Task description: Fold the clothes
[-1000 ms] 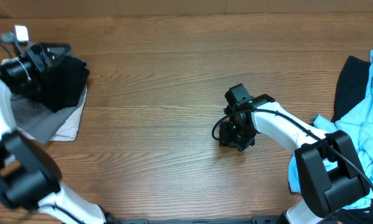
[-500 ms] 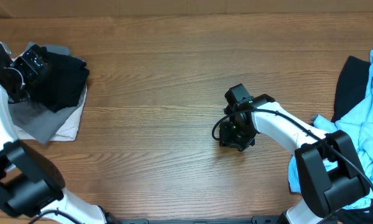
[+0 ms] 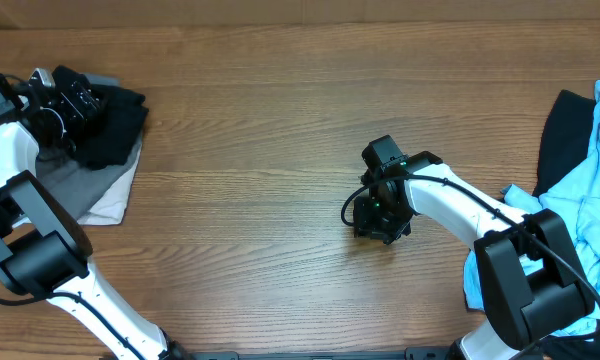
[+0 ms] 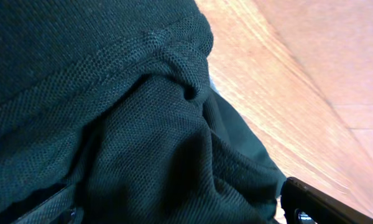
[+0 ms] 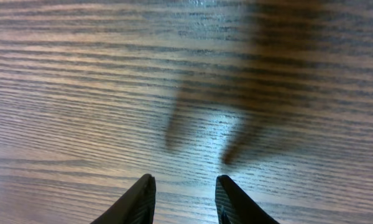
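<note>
Black shirt [image 3: 115, 132] bunched atop grey garment [image 3: 100, 190]; light-blue clothes [image 3: 595, 190] heaped right.

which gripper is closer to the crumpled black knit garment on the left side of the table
Left. The left gripper is right against the crumpled black knit garment; the right gripper hangs over the middle of the wooden table, far from it.

We record a single surface [image 3: 260, 150]: brown wood-grain boards, grain running left to right, plank seams visible. A pale glare patch [image 5: 219, 122] shows in the right wrist view.
</note>
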Motion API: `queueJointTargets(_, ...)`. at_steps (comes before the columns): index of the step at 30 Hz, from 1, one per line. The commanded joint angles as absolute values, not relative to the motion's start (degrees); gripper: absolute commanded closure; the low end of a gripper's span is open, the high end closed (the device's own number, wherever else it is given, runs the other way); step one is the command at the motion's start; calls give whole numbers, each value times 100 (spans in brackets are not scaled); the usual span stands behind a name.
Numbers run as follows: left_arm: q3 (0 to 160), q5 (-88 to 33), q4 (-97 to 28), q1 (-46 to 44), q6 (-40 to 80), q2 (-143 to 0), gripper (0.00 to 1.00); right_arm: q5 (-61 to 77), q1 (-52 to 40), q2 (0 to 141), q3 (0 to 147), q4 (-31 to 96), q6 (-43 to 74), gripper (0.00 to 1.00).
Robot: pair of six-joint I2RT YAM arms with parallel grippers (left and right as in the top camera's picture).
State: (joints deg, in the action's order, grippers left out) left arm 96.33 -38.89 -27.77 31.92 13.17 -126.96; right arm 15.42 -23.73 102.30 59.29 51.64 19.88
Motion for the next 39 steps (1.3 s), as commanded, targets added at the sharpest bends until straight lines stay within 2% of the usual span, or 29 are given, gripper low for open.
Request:
queueJointTargets(1,9443,-4554,-2910,2963,1275,-13450,0,1500,-2366,10252,5927,5175,1968,64)
queueJointTargets(7,9553,-5052,-2884,3129,1153,-13015,0,1500,-2366,10252,5927,5177,1966,64)
queueJointTargets(18,9570,-4827,-2845,3114,1160,-11358,0,1500,-2366,10252,5927,5105,1966,64)
queueJointTargets(24,9568,-4095,-3030,2880,1157,-11622,0,1500,-2366,10252,5927,5116,1966,64)
queueJointTargets(34,9568,-4145,-2185,2405,1417,-13006,0,1503,-2366,10252,5927,5137,1968,64)
queueJointTargets(39,9568,-4202,-2250,2351,1542,-13362,0,1500,-2366,10252,5927,5247,1966,64)
